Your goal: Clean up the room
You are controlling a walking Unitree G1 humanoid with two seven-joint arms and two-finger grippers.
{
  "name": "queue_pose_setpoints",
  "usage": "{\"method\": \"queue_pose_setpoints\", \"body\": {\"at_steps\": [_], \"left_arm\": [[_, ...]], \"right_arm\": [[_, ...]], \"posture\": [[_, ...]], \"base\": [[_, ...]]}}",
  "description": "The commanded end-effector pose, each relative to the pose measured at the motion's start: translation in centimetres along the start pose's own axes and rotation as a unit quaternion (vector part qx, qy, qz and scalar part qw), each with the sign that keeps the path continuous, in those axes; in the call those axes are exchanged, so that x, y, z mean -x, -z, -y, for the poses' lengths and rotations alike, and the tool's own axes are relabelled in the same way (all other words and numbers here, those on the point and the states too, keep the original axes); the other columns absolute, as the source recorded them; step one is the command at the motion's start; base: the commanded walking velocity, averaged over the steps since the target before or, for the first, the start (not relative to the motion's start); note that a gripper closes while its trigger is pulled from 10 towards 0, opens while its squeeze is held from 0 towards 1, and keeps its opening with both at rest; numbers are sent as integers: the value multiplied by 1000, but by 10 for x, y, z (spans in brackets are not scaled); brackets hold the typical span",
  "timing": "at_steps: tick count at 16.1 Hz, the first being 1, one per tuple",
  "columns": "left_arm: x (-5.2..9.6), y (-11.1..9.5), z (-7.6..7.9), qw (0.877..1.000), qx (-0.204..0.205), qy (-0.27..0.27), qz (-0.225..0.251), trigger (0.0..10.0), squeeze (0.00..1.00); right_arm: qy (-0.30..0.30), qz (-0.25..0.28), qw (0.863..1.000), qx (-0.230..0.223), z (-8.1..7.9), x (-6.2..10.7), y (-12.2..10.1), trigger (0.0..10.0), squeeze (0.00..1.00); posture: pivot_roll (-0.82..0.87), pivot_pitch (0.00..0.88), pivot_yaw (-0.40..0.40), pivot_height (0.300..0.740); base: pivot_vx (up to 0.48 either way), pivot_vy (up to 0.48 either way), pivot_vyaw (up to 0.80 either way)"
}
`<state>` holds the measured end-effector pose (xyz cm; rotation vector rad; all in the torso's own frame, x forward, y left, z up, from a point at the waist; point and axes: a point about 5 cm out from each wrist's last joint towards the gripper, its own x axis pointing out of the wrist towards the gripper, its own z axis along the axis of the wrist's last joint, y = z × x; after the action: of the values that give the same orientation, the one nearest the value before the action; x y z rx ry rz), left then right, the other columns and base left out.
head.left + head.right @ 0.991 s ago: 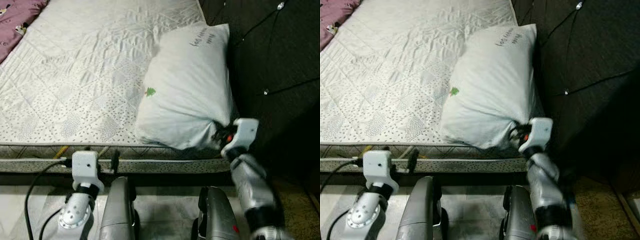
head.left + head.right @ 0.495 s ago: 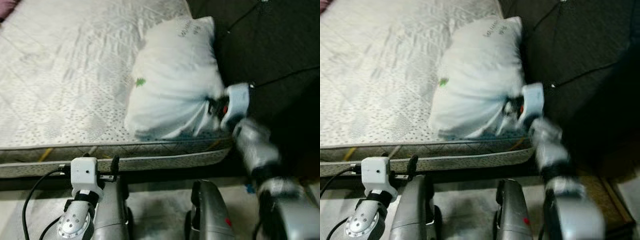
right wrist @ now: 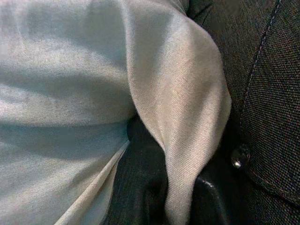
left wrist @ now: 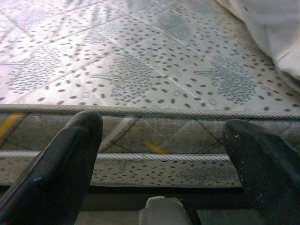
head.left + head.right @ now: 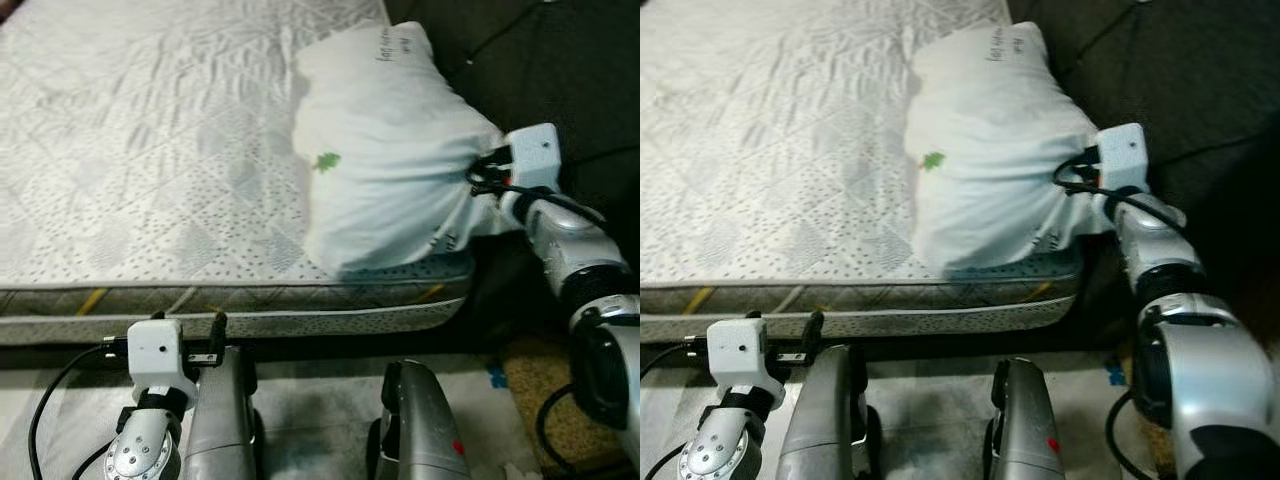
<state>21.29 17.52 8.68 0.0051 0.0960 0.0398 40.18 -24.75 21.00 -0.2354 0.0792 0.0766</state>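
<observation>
Pillow on mattress corner, right tool pinching its bunched edge.

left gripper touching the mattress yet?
No, the left gripper hangs open short of the mattress edge, its fingers holding nothing.

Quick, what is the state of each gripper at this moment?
Left gripper: open, holding nothing, low in front of the mattress edge.
Right gripper: shut on a corner of the white pillow.
</observation>
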Motion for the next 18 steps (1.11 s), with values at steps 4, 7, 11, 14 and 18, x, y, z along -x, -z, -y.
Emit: {"method": "queue_pose_setpoints", "body": {"at_steps": [4,7,11,14,18], "left_arm": [[-4,2,0,1000,-4,-2,-6,10000,0],[-7,3,1,1000,-4,4,-6,10000,0],[-15,3,3,1000,-6,10,-4,10000,0],[-14,6,3,1000,-6,8,-6,10000,0],[-19,6,5,1000,-7,19,-6,10000,0]], "right_arm": [[30,57,998,-5,30,14,-2,0,0],[36,65,997,-24,34,20,7,0,0],[51,57,996,-48,45,34,30,0,0],[31,67,996,-58,24,41,51,0,0],[5,70,994,-84,-10,52,68,0,0]], "posture": [[129,225,-23,570],[114,213,-12,570],[94,197,-19,570],[88,192,-17,570],[73,181,-6,570]], "base": [[0,0,0],[0,0,0],[0,0,0],[0,0,0],[0,0,0]]}}
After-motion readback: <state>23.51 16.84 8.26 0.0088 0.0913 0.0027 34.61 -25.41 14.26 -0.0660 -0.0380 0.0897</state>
